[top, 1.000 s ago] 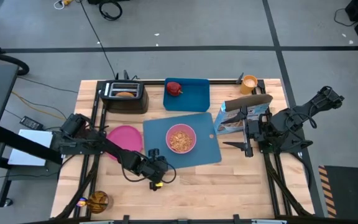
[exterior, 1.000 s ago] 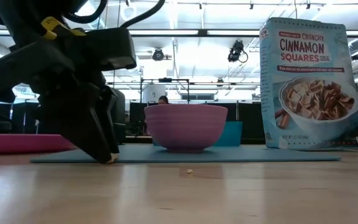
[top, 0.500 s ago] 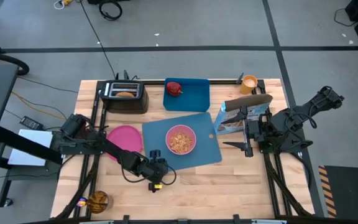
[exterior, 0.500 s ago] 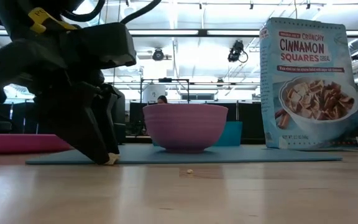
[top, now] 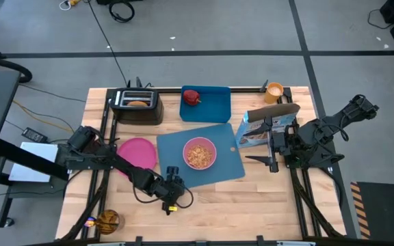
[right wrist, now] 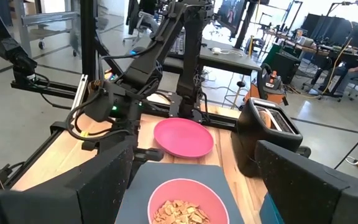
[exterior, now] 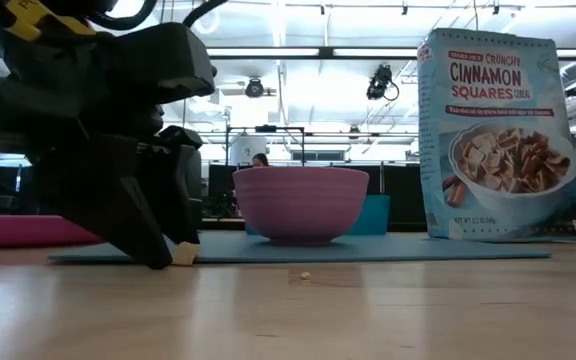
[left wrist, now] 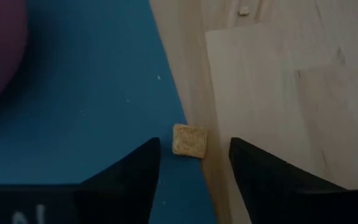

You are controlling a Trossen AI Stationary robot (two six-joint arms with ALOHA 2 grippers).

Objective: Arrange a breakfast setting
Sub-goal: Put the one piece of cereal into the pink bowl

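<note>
Hovering low at the mat's (top: 214, 140) front-left corner, your left gripper (left wrist: 194, 163) has its fingers spread around a stray cereal square (left wrist: 189, 139) on that edge. The bowl (top: 199, 152) sits mid-mat, the plate (top: 137, 150) left of it. Your right gripper (right wrist: 191, 186) waits, released, near the desk's right edge.

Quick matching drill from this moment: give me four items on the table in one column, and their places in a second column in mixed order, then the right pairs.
Things:
1. red apple
2. toast slice
3. pink bowl
4. pink round plate

Places:
A. on the large blue mat
B. in the black toaster
C. in the blue rimmed tray
D. on the bare wood left of the mat

Pairs: 1-C, 2-B, 3-A, 4-D
</note>
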